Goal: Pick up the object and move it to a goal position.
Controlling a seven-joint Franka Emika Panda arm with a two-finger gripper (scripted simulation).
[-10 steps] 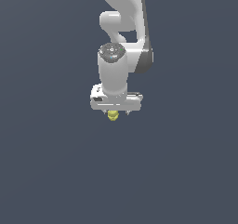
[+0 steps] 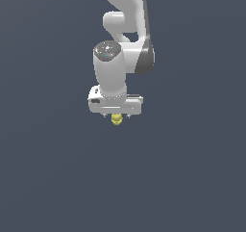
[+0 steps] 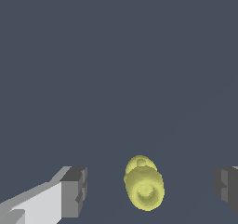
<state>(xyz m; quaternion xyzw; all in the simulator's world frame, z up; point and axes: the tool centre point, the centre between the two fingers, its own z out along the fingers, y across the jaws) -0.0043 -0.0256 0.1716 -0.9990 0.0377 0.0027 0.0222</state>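
Note:
The object is a tiny bright yellow lumpy item. In the exterior view it shows just under the white hand of my gripper. In the wrist view the object lies between the two dark fingertips, with a clear gap on each side. My gripper is open wide around it and neither fingertip touches it. Whether the object rests on a surface cannot be told against the plain dark grey ground.
The white arm rises from the hand toward the top of the exterior view. Nothing else shows but a uniform dark grey background.
The hand has shifted slightly toward the exterior view's left. The yellow object stays at the same spot under it.

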